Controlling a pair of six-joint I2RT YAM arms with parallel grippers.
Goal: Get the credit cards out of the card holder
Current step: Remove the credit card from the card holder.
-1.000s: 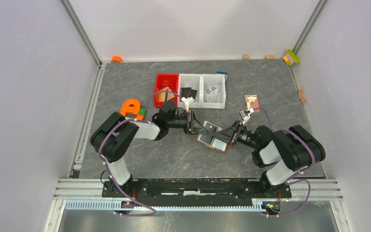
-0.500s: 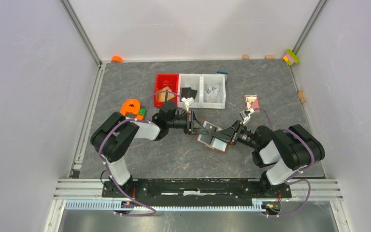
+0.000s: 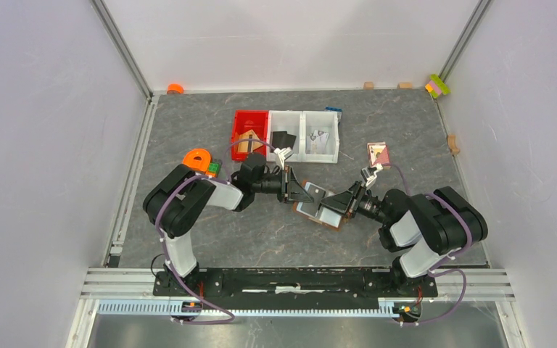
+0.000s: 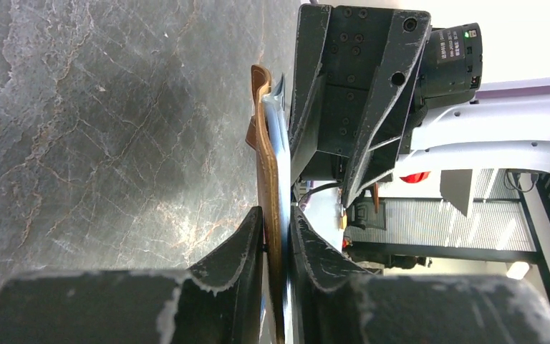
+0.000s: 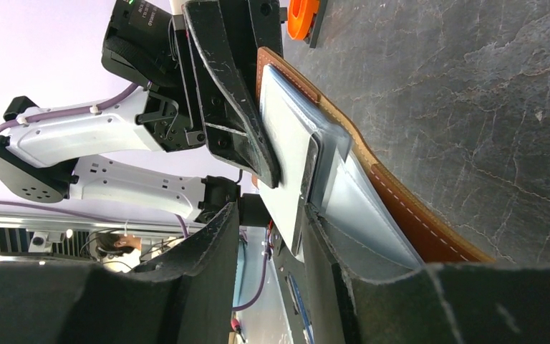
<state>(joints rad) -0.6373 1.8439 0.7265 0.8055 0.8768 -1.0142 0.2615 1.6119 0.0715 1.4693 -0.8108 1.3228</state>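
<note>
The brown card holder is held open above the table between both arms. My left gripper is shut on its left edge, the leather and pale lining pinched edge-on between the fingers. In the right wrist view a grey credit card sticks out of the wallet's pocket, and its free end reaches between the fingers of my right gripper. That gripper is open: one finger lies between the card and the lining, and the other stands off with a gap. In the top view my right gripper meets the wallet's right side.
Behind the arms stand a red bin and two white bins with small pieces inside. A pink picture card lies to the right, an orange piece to the left. Small blocks sit along the rear edge.
My left jaws have tightened on the wallet and the left arm's elbow has shifted slightly right. The right jaws have narrowed a little around the card.
</note>
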